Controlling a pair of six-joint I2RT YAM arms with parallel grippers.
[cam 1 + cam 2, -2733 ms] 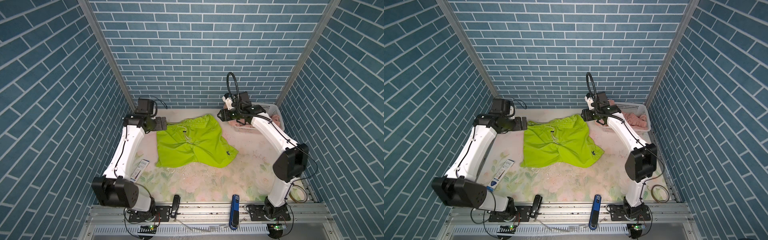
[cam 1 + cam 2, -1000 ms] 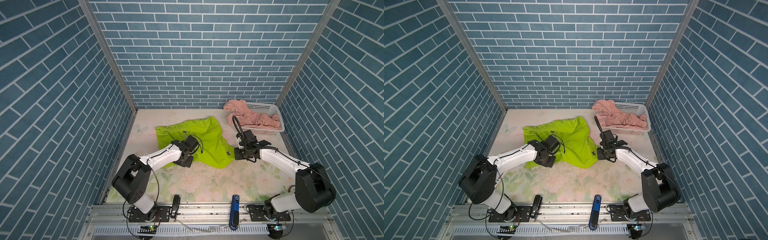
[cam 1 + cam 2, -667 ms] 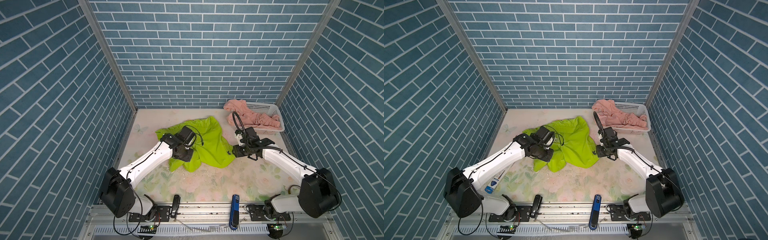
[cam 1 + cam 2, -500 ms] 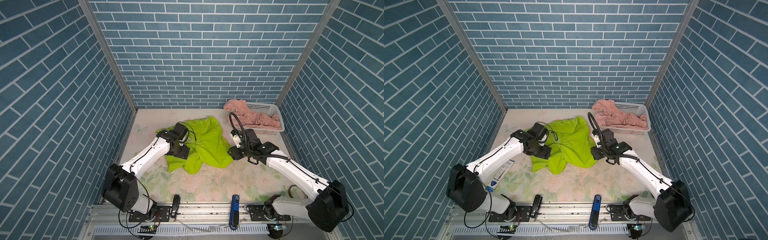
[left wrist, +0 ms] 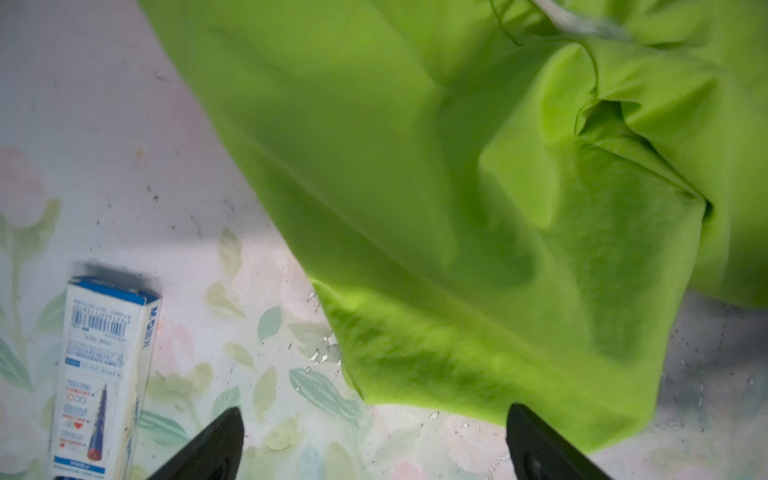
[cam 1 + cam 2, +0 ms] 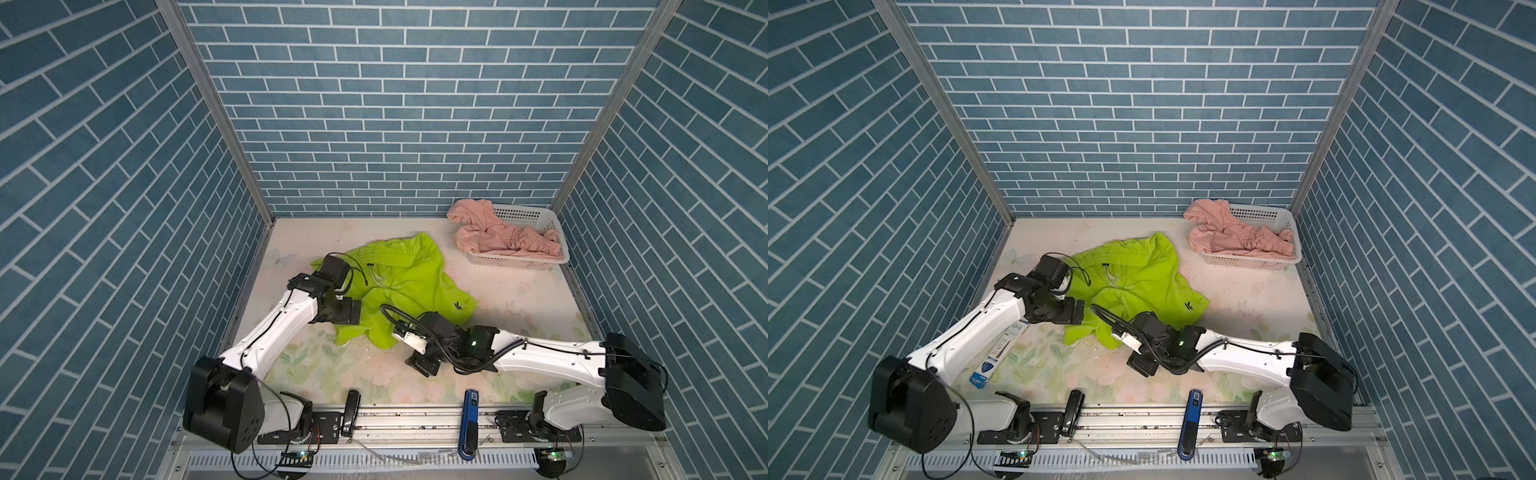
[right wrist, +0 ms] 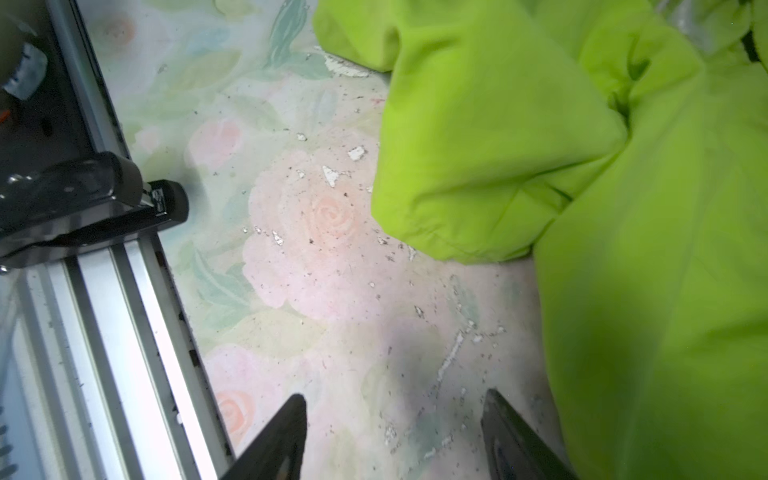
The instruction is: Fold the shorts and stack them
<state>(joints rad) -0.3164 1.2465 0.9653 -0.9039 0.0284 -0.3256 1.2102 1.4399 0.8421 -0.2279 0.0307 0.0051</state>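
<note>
The lime-green shorts (image 6: 399,286) (image 6: 1138,282) lie rumpled mid-table, waistband toward the back wall, near hem bunched up. My left gripper (image 6: 351,311) (image 6: 1077,311) hangs open at their left edge; in the left wrist view its jaws (image 5: 374,411) stand wide apart just short of the green hem (image 5: 457,208), holding nothing. My right gripper (image 6: 422,363) (image 6: 1142,365) is open over bare table at the near hem; in the right wrist view it (image 7: 394,397) is empty, with the green cloth (image 7: 623,208) beside it. The salmon-pink shorts (image 6: 498,239) (image 6: 1233,237) are heaped in the basket.
A white perforated basket (image 6: 536,214) (image 6: 1266,214) stands at the back right. A blue-and-white box (image 6: 1000,351) (image 5: 104,374) lies under the left arm. A black tool (image 6: 351,411) (image 7: 83,199) and a blue one (image 6: 469,419) sit on the front rail.
Both grippers were open and higher up near the back of the green shorts, holding nothing. They have since come down, and the right arm has drawn back toward the front rail.
</note>
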